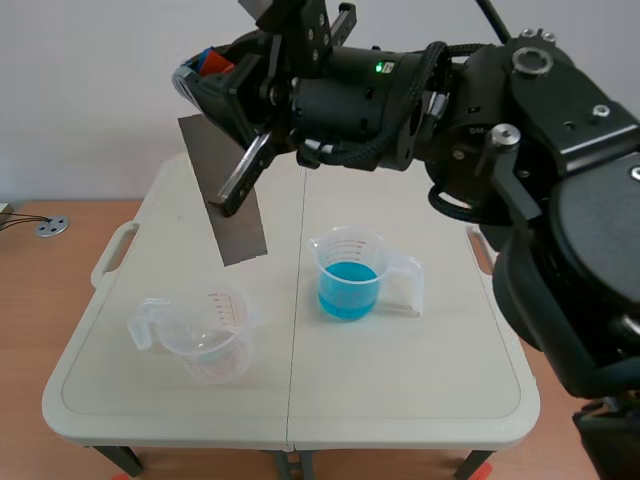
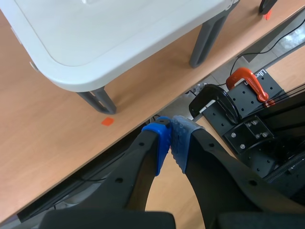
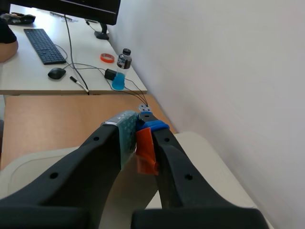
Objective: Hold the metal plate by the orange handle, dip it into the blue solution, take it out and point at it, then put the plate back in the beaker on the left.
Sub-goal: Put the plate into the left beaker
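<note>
Two thick black fingers of the right gripper (image 3: 141, 125) were pinching the orange handle (image 3: 145, 152), which sat pressed between a grey-green dotted pad (image 3: 125, 131) and a blue one. The arm came in from the right and stood raised across the top of the scene view, with its wrist turned toward the left side. From the handle, the flat grey rectangular metal plate (image 1: 225, 195) hung in the air, tilted, with its lower corner well above the tabletop. It touched neither vessel. In the scene view its lower edge appeared beside the clear plastic measuring beaker holding blue solution (image 1: 350, 275), on that beaker's left, and above and behind the empty clear plastic beaker with red markings (image 1: 205, 340). Whether the plate's surface was wet could not be told.

Both beakers stood upright and well apart on the white plastic folding table (image 1: 420, 380). The empty one was nearer the robot on the left, the blue one near the middle with its handle toward the right.

Down at the table's near corner, the left gripper (image 2: 171, 138) had its fingers pressed together on nothing, and its blue pads (image 2: 162, 143) met. It hung over the wooden desk top beside a grey table leg (image 2: 97, 100), near a black clamp with an orange-red handle (image 2: 248, 81).

Past the right gripper lay a wooden desk carrying a black keyboard (image 3: 44, 45), a black mouse (image 3: 56, 73) and a small bottle of blue liquid (image 3: 121, 71).
</note>
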Robot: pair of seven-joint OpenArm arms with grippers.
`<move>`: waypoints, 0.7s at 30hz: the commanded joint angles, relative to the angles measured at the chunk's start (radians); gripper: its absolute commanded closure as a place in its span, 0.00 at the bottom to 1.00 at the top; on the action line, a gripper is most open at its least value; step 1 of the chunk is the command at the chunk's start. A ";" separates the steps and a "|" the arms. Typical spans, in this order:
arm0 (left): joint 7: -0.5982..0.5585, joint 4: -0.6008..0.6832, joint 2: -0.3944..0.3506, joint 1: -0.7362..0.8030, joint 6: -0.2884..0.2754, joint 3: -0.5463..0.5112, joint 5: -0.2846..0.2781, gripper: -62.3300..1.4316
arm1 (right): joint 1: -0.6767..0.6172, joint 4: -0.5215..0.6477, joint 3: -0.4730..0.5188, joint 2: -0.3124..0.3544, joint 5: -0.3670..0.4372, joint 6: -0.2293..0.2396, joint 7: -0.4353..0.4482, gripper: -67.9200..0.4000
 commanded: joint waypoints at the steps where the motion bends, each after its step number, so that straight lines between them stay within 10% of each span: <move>1: -0.013 0.016 0.005 -0.002 -0.002 -0.008 -0.006 0.95 | 0.018 0.017 -0.010 -0.014 0.010 0.006 0.010 0.98; 21: -0.010 0.016 0.005 -0.003 -0.002 -0.008 -0.006 0.95 | 0.017 0.017 -0.109 -0.054 -0.027 -0.018 0.006 0.98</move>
